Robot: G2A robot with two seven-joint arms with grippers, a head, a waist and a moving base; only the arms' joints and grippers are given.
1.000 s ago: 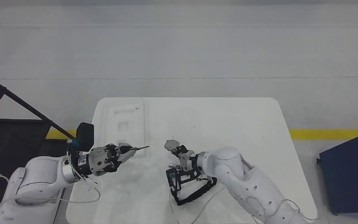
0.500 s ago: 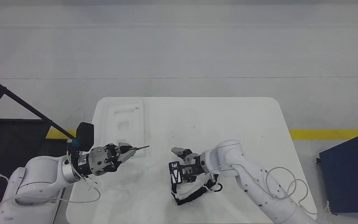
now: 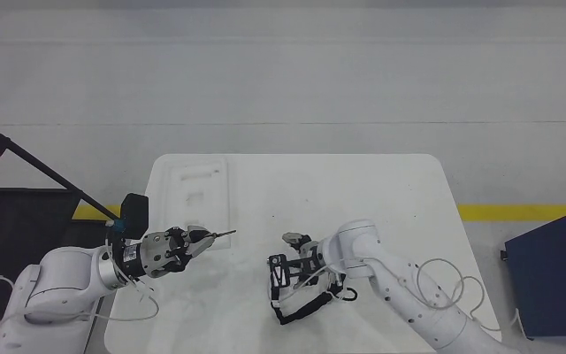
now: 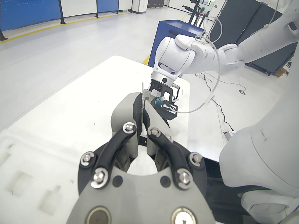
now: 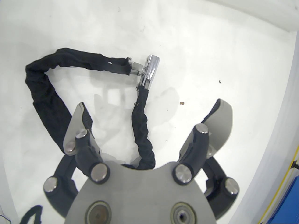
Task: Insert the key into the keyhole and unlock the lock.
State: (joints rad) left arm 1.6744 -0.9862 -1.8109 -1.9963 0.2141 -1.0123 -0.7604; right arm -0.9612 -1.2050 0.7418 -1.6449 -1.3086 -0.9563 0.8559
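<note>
Swinging round, the right gripper (image 5: 151, 106) now hangs open over the black fabric-sleeved chain lock (image 5: 150, 69), seemingly ready to steady it; the left gripper (image 4: 143, 102) stays pinched on the thin silver key (image 4: 142, 89), well apart.

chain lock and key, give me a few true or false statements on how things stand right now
1. The left gripper is shut on the key. True.
2. The key sits in the keyhole. False: it is held in the air over the table, apart from the chain lock.
3. The right gripper is open above the chain lock. True.
4. The chrome lock cylinder is clamped between the right gripper's fingers. False: it lies on the table beyond the fingertips, untouched.
</note>
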